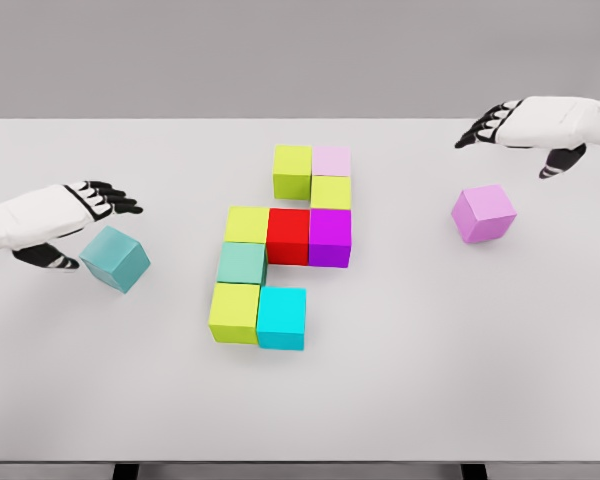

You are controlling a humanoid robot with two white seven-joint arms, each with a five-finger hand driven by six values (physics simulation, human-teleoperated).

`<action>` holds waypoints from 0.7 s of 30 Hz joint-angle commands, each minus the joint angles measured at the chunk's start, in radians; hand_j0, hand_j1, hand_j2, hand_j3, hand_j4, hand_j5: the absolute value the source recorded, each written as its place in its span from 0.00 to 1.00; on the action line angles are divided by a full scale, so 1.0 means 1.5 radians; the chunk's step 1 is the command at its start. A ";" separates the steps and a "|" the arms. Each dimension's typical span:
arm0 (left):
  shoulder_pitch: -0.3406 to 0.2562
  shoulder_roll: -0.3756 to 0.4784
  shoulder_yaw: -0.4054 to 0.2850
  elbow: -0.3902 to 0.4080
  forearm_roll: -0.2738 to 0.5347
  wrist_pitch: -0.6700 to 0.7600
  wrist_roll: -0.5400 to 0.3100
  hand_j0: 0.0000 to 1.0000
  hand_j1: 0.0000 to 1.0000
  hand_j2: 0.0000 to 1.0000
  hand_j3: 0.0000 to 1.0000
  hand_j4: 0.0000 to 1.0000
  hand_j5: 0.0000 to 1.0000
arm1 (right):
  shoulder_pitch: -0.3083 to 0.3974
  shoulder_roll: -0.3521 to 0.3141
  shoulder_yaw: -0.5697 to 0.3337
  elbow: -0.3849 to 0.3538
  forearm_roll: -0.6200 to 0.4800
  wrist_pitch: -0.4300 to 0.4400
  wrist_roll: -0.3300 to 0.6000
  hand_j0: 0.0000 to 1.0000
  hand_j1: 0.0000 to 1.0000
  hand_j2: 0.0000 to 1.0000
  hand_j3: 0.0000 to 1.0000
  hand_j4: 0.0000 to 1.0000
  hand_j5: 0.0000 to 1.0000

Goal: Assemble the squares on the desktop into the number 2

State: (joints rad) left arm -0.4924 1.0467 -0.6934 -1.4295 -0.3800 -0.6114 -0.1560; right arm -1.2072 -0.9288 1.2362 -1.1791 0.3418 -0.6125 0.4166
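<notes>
So the white desktop (410,400) already carries most of a blocky 2: a lime cube (292,170) and pale pink cube (331,160) on top, a lime one under the pink, then a lime, red (288,235) and purple (330,237) middle row, a mint cube below left, and lime plus cyan cube (281,317) at the bottom.

Two pieces sit loose, probably for the missing corners. The teal cube (115,258) is just beside the left hand (65,215), whose fingers are relaxed and holding nothing. The lilac cube (483,213) sits near the right hand (525,125), also spread and empty above it.
</notes>
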 commanded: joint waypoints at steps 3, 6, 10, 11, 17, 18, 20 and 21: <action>-0.035 0.003 -0.080 0.010 0.036 0.000 -0.006 1.00 1.00 1.00 1.00 1.00 1.00 | 0.002 0.005 0.034 0.001 -0.003 0.001 0.000 1.00 1.00 1.00 1.00 1.00 1.00; -0.073 0.021 -0.135 0.005 0.039 0.000 -0.006 1.00 1.00 1.00 1.00 1.00 1.00 | 0.014 0.006 0.043 -0.004 0.001 0.001 0.000 1.00 1.00 1.00 1.00 1.00 1.00; -0.078 0.040 -0.144 0.003 0.033 0.000 -0.007 1.00 1.00 1.00 1.00 1.00 1.00 | 0.026 0.011 0.044 -0.013 0.022 0.001 0.001 1.00 1.00 1.00 1.00 1.00 1.00; -0.078 0.042 -0.144 0.002 0.033 0.000 -0.007 1.00 1.00 1.00 1.00 1.00 1.00 | 0.028 0.015 0.044 -0.009 0.030 0.001 0.001 1.00 1.00 1.00 1.00 1.00 1.00; -0.098 0.042 -0.144 -0.001 0.031 0.000 -0.007 1.00 1.00 1.00 1.00 1.00 1.00 | 0.030 0.016 0.043 -0.008 0.036 0.001 0.003 1.00 1.00 1.00 1.00 1.00 1.00; -0.100 0.041 -0.144 -0.002 0.031 0.000 -0.007 1.00 1.00 1.00 1.00 1.00 1.00 | 0.032 0.016 0.043 -0.008 0.039 0.001 0.003 1.00 1.00 1.00 1.00 1.00 1.00; -0.102 0.035 -0.144 -0.003 0.030 0.000 -0.007 1.00 1.00 1.00 1.00 1.00 1.00 | 0.033 0.026 0.040 -0.004 0.058 0.001 0.003 1.00 1.00 1.00 1.00 1.00 1.00; -0.103 0.032 -0.144 -0.003 0.029 0.000 -0.007 1.00 1.00 1.00 1.00 1.00 1.00 | 0.036 0.033 0.040 0.006 0.064 0.001 0.002 1.00 1.00 1.00 1.00 1.00 1.00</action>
State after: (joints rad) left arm -0.6473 1.0988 -0.9100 -1.4327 -0.3407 -0.6117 -0.1676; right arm -1.1536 -0.8918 1.2989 -1.1816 0.4236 -0.6125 0.4213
